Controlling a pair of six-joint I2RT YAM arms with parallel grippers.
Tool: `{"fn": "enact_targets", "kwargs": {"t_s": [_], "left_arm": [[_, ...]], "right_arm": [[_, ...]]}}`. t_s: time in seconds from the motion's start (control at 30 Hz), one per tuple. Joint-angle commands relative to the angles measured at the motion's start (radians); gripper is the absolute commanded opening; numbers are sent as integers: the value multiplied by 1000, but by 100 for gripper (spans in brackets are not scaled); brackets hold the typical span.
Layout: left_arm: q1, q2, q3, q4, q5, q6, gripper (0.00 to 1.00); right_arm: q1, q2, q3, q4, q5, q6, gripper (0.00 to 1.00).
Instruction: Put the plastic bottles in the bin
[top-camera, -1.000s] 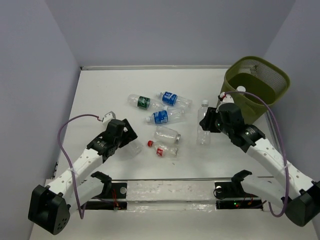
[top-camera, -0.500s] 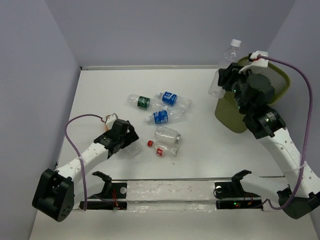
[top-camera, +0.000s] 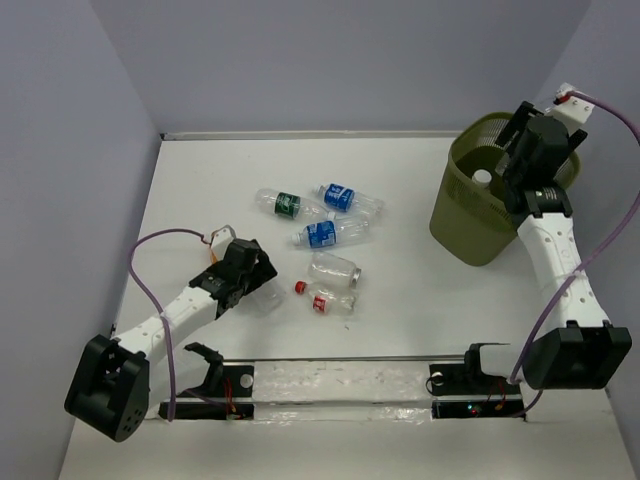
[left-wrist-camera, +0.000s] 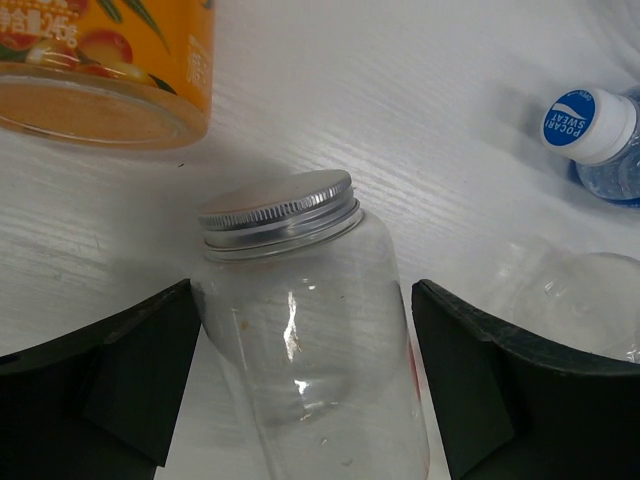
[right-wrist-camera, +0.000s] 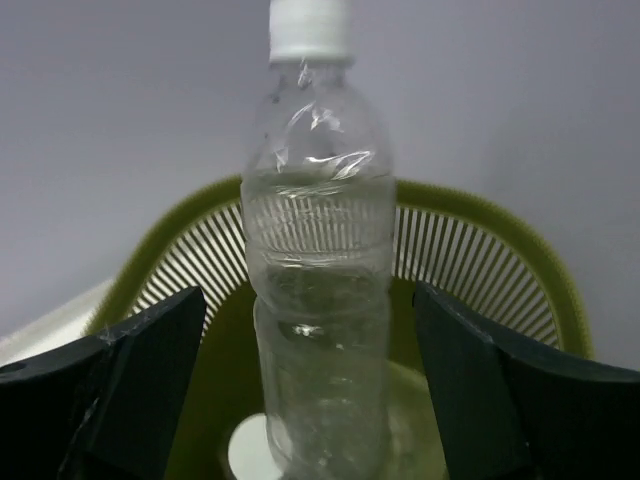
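My right gripper (top-camera: 512, 158) hangs over the olive wire-mesh bin (top-camera: 478, 232). In the right wrist view it (right-wrist-camera: 310, 300) is open, and a clear white-capped plastic bottle (right-wrist-camera: 318, 290) stands loose between the fingers with gaps on both sides, above the bin (right-wrist-camera: 500, 215). A white cap (top-camera: 483, 178) shows inside the bin. My left gripper (top-camera: 260, 290) is low on the table and open (left-wrist-camera: 303, 300) around a clear silver-lidded bottle (left-wrist-camera: 300, 330) lying there. Several bottles lie mid-table: green-labelled (top-camera: 285, 203), two blue-labelled (top-camera: 343, 197) (top-camera: 325, 233), a clear one (top-camera: 335, 268) and a red-capped one (top-camera: 322, 302).
In the left wrist view an orange-labelled bottle (left-wrist-camera: 110, 70) lies just beyond the lidded one, and a blue-capped bottle (left-wrist-camera: 590, 120) lies at the right. Grey walls close the table on three sides. The bin stands at the back right corner.
The right arm carried the white-capped bottle up and over the bin, then opened its jaws off it. The left gripper stayed around the lidded bottle, its fingers narrowing slightly.
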Motion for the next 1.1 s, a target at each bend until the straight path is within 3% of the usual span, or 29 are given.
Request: {"fn": "enact_targets", "kwargs": {"t_s": [0.0,0.2,0.3,0.43,0.7,0.87,0.93,1.07], "left_arm": [[-3,21,-24,49,-52,-8,91],[-3,18,-45,90,-69,-2,79],[-3,4,-48,93,-61,8,75],[-3,-94,-25,81,-44,47,68],[-9,-304,88,50,-27,91,62],[-72,-260,238,116,8,108,62],[-110,-217,298,160,6,120,62],[-207,-133,349,348,34,148,62]], "right_arm": [[1,-69,-33,50,-35,53,99],[1,-204,-88,15,-218,148,100],[1,-297,-136,13,-383,191,100],[1,-400,-200,15,-682,280,100],[1,-475,-341,27,-1060,372,100],[35,-477,-464,214,-1343,488,100],[126,-462,-498,246,-1358,502,100],[344,-401,-509,211,-1243,456,100]]}}
